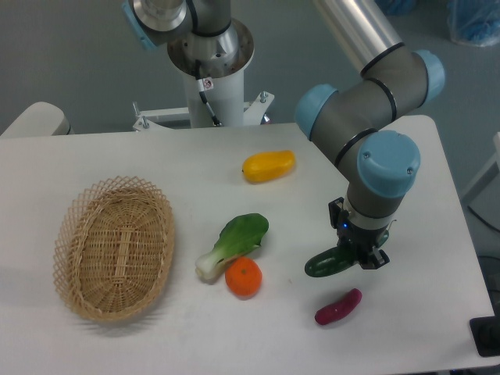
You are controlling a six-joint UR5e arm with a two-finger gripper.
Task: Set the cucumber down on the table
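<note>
End effector (361,255) fingers are closed around the glossy dark green sausage-shaped cucumber (329,263), held just beside the magenta oblong vegetable (338,306) over the white worktop (156,156).

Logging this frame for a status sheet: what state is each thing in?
gripper: fingers shut on the cucumber
cucumber: held, well above the table
wicker basket: empty, upright
bok choy: lying flat, touching the orange
orange: resting
magenta vegetable: lying free
yellow pepper: lying free

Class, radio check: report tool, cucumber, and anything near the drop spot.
Tool shut on cucumber, well above table. Cucumber not yet released. Magenta vegetable lies just below-right; orange and bok choy to the side.
</note>
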